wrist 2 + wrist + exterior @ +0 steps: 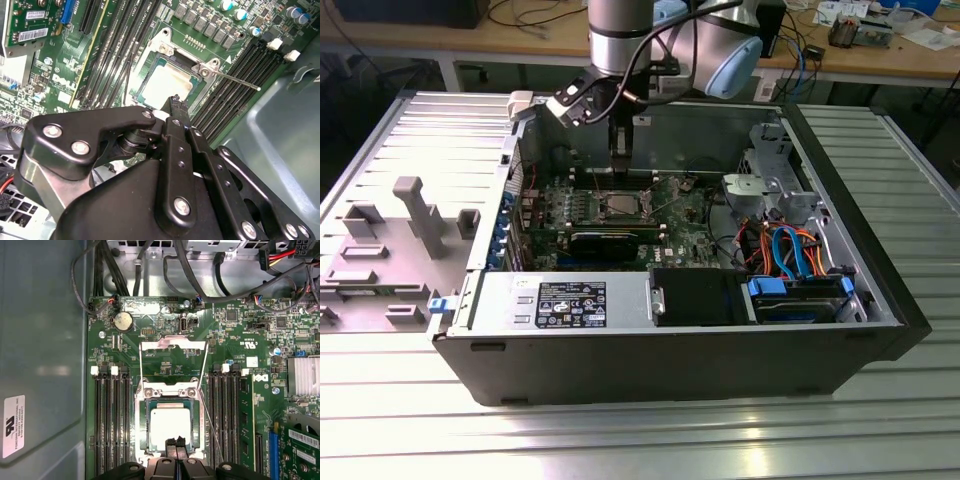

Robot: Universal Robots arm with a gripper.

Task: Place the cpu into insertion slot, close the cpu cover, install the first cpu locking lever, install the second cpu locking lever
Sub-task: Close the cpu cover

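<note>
Seated in the insertion slot (pixel 144 428), the cpu (pixel 169 421) is seen close beneath the claw (pixel 175 441). The claw's fingers are pressed together.

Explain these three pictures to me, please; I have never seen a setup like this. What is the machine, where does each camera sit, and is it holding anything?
The machine is a single robot arm reaching down into an open computer case, which lies on a ribbed metal table. The exterior view is taken from a camera off the arm and shows the whole scene. Both wrist views come from cameras riding on the arm. They look past its black tool at the green circuit board inside the case. The tool is shut with nothing in it and hangs over the near edge of the cpu. That pale square chip already lies in the insertion slot. The cpu cover, a silver frame with a window, is swung open beyond the slot, not yet closed.
</note>
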